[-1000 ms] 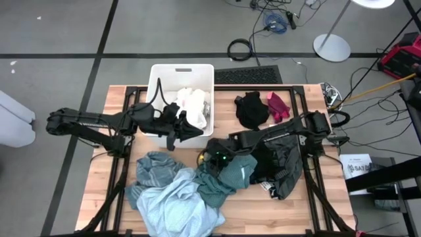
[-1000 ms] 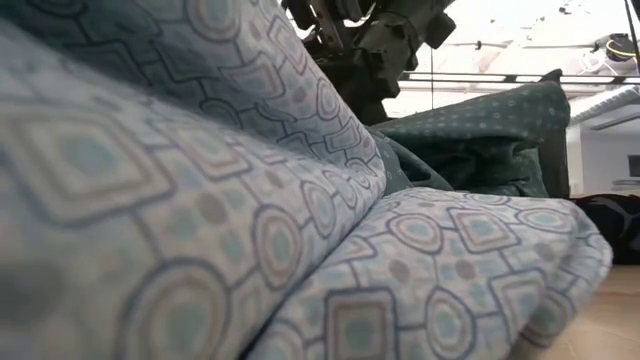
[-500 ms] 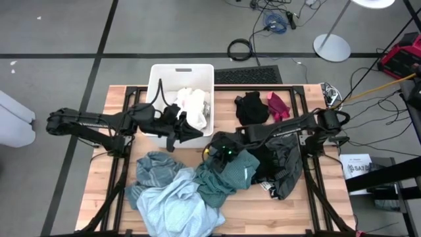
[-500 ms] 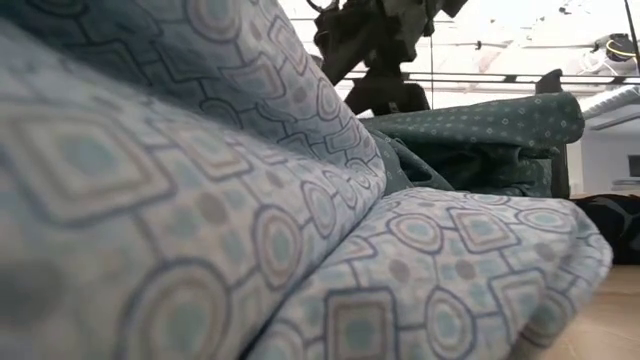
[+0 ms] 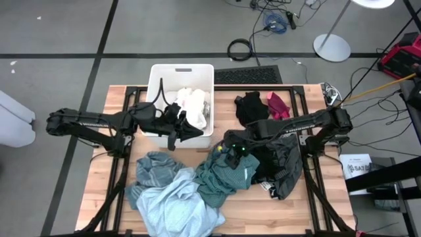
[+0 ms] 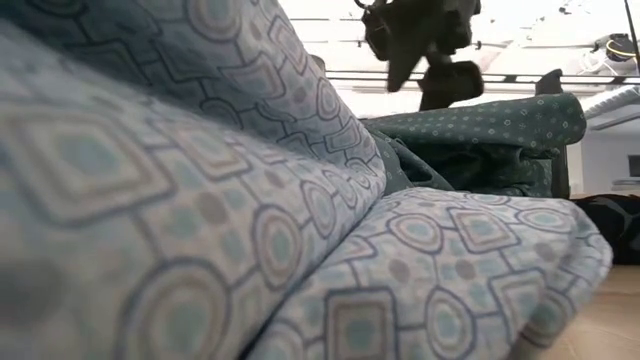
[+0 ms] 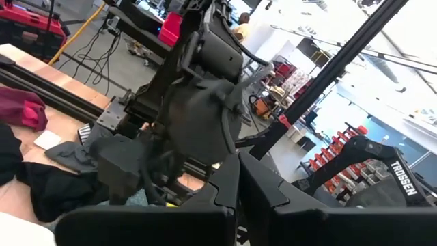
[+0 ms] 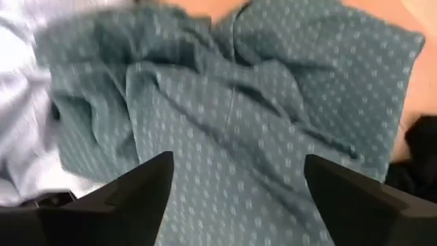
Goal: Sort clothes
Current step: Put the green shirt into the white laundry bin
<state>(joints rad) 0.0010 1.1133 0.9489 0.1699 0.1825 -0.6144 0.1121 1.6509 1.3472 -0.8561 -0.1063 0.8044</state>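
Note:
The clothes lie in heaps. A teal striped piece (image 5: 154,168) and a light blue one (image 5: 176,205) are at the near left, and a teal dotted one (image 5: 225,176) lies in the middle against them. A dark grey garment (image 5: 284,166) is at the right, black (image 5: 251,108) and magenta (image 5: 278,105) ones at the far right. White pieces (image 5: 193,106) lie in the white bin (image 5: 158,79). My right gripper (image 5: 228,150) (image 8: 239,198) hangs open just above the teal dotted garment (image 8: 273,102). My left gripper (image 5: 191,133) (image 7: 236,195) is shut and empty, held level over the bin's near wall.
Black frame rails (image 5: 120,171) run along the table's sides. The far left corner (image 5: 125,95) and the near right corner (image 5: 316,220) of the wooden top are bare. Cables and a red case (image 5: 401,56) lie on the floor beyond the table.
My right gripper has opened and let go of the teal dotted garment, then risen and drawn back toward the table's right edge, tipping less steeply. The garment's raised part still stands about as high as before.

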